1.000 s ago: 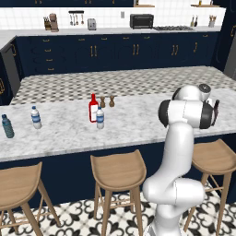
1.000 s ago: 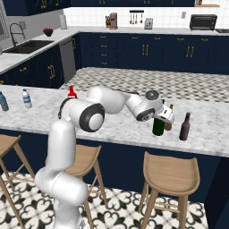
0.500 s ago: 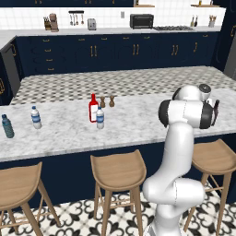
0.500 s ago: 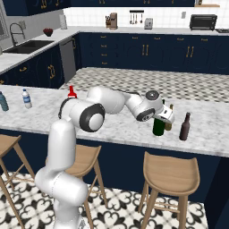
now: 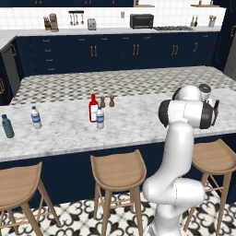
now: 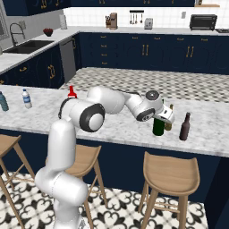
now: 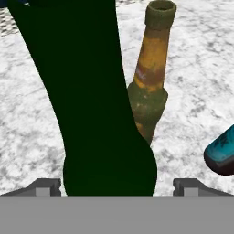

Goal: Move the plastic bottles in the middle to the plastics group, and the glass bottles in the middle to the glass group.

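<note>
Dark green wine bottle (image 7: 91,105); olive-amber bottle (image 7: 150,87), yellowish label; red bottle (image 5: 93,108); grey-white marbled counter (image 5: 60,133).

No readable text

The labels on the red bottle (image 5: 93,108) and the olive-amber bottle (image 7: 148,87) are too blurred to read.

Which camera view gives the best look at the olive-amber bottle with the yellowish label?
The hand view: the olive-amber bottle stands close up, its open neck and worn label clear, just behind the dark green wine bottle. In the right base view it is small, partly behind the hand. In the left base view I cannot make it out.
</note>
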